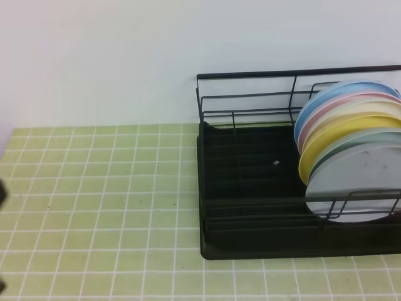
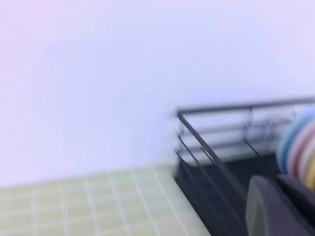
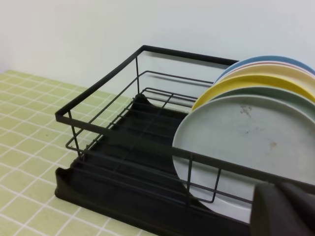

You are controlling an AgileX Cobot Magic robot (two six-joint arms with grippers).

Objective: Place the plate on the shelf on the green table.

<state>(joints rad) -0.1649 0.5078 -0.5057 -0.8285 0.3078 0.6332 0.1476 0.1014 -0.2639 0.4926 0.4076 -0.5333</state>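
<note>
Just beyond right tool [image 3: 285,209]: plate [image 3: 246,142], racked upright.

Kitchen-like setup: tiled green table [image 1: 94,207], black dish shelf [image 1: 250,188] against white wall [image 1: 100,56]

Green table [image 1: 94,207] of small square tiles (white grout), black shelf [image 1: 250,188] resting on its right side

Open tabletop [image 1: 94,188] is seen to the left of the rack [image 1: 250,188], with nothing standing on it. The rack's left half is unoccupied, bounded by wire rails. Its right half is filled by upright plates [image 1: 351,132], the grey plate [image 3: 246,147] foremost, just beyond the right gripper, behind the front rail.
</note>
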